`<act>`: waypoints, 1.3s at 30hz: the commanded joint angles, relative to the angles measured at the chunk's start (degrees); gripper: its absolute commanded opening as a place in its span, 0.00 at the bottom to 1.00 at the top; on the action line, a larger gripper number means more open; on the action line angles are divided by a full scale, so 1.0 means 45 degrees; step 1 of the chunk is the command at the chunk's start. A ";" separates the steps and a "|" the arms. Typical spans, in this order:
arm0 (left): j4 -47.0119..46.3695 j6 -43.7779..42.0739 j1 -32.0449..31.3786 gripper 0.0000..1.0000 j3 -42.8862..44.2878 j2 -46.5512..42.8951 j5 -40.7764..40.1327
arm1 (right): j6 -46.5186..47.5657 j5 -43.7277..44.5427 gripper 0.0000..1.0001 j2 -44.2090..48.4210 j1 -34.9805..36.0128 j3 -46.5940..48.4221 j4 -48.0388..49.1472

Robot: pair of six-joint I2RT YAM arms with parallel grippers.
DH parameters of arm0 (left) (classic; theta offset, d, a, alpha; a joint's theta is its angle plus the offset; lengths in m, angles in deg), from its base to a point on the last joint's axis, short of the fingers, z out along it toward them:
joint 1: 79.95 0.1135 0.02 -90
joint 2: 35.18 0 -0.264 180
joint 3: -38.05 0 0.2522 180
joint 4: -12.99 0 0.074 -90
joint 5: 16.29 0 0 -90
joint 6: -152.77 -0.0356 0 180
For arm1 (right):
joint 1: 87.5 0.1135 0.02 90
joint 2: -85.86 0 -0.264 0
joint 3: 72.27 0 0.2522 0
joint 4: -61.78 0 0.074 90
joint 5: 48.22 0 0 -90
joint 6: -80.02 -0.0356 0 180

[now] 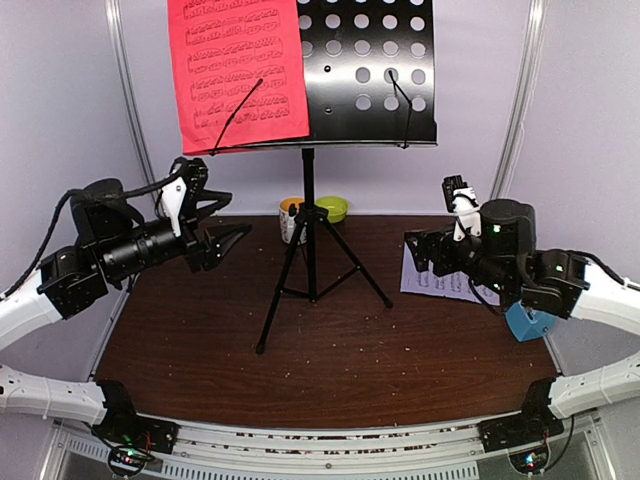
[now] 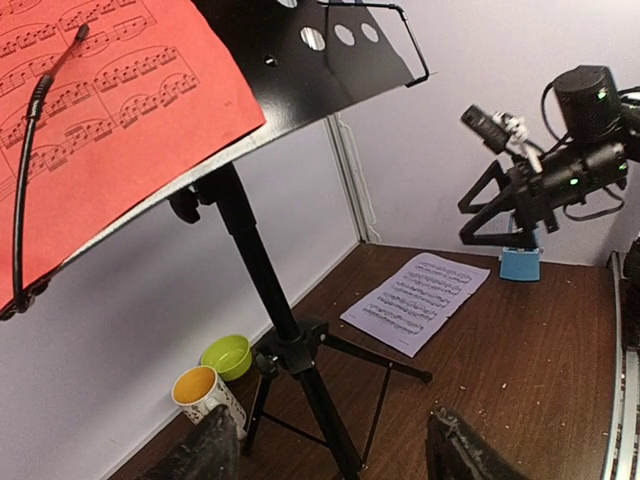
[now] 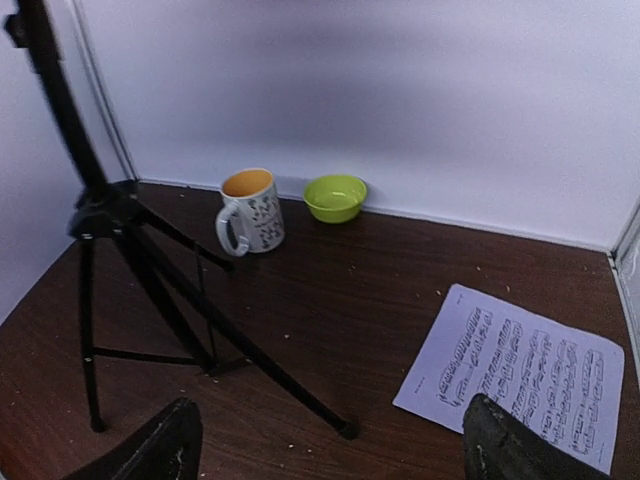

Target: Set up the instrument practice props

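Note:
The black music stand (image 1: 310, 230) stands mid-table on its tripod, its perforated desk (image 1: 370, 70) at the top. A red sheet-music page (image 1: 240, 70) rests on the desk's left half under a wire clip. The pale lilac page (image 1: 440, 285) lies flat on the table at the right, also in the right wrist view (image 3: 520, 375). The light-blue metronome (image 1: 528, 322) sits at the right edge, partly hidden under my right arm. My left gripper (image 1: 235, 238) is open and empty, left of the stand's pole (image 2: 260, 270). My right gripper (image 1: 420, 250) is open and empty above the lilac page's near corner.
A white-and-orange mug (image 1: 290, 215) and a small green bowl (image 1: 332, 208) stand by the back wall behind the tripod. The tripod legs (image 3: 250, 365) spread across the middle of the table. White walls close in the back and sides.

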 commanded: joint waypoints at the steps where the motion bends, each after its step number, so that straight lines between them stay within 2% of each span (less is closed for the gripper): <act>1: -0.1153 0.0182 -0.0258 0.66 -0.0131 0.0257 -0.0147 | -0.2041 -0.1602 0.90 -0.1236 -0.2218 -0.0213 -0.0356; 10: -0.1345 0.0478 -0.0660 0.66 -0.0211 0.0447 -0.0269 | -0.2499 -0.5182 0.89 -0.5528 -0.5940 0.0780 0.0212; 14: -0.1386 0.0478 -0.0724 0.66 -0.0279 0.0464 -0.0324 | -0.2785 -0.5901 0.89 -0.7042 -0.6763 0.1231 0.0338; 17: -0.1441 0.0479 -0.0733 0.66 -0.0255 0.0560 -0.0335 | -0.2841 -0.5993 0.90 -0.7879 -0.7029 0.1648 0.0689; 20: -0.1438 0.0483 -0.0746 0.66 -0.0155 0.0653 -0.0310 | -0.3025 -0.5498 0.90 -0.8498 -0.7178 0.2477 0.0011; 27: -0.1469 0.0422 -0.0765 0.66 -0.0152 0.0635 -0.0674 | -0.4173 -0.4190 0.94 -0.8246 -0.8002 0.2302 -0.0425; 39: -0.1493 0.0342 -0.0763 0.66 -0.0114 0.0598 -0.0835 | -0.4611 -0.5249 0.94 -0.9684 -0.8656 0.2578 -0.1150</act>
